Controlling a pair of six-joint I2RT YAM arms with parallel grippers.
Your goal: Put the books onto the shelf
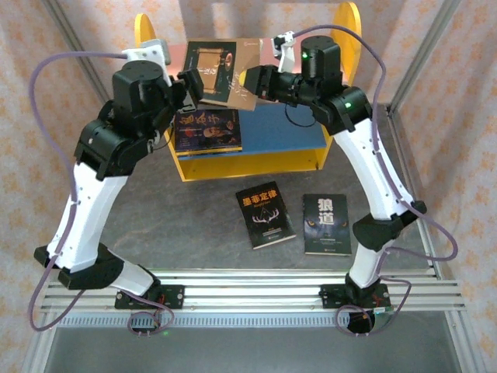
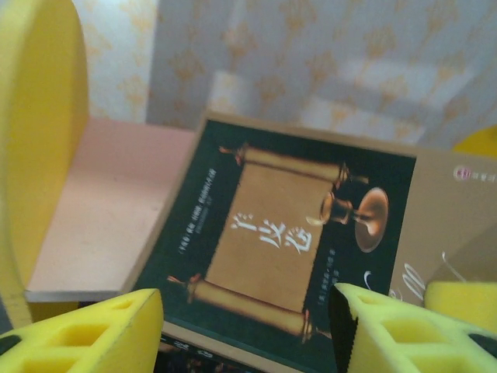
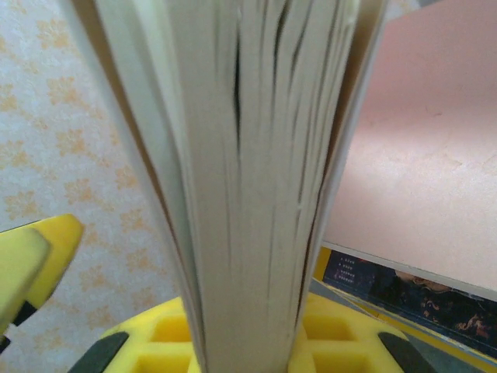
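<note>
The shelf (image 1: 248, 167) stands at the back of the table, with yellow side panels, a pink upper board (image 2: 109, 210) and a blue lower board. A book with a brown scroll on a dark cover (image 1: 221, 71) is tilted over the upper board. My right gripper (image 1: 255, 81) is shut on its right edge, and the page edges (image 3: 248, 194) rise straight up from between the fingers (image 3: 342, 342). My left gripper (image 2: 245, 334) is open at the book's left edge, the cover (image 2: 272, 225) showing between its yellow fingers (image 2: 85, 334). Another dark book (image 1: 207, 130) lies on the lower board.
Two dark-covered books lie flat on the table in front of the shelf, one with orange characters (image 1: 265, 215) and one with white characters (image 1: 327, 224). The left yellow side panel (image 2: 31, 116) stands close beside my left gripper. Frame posts rise at both sides.
</note>
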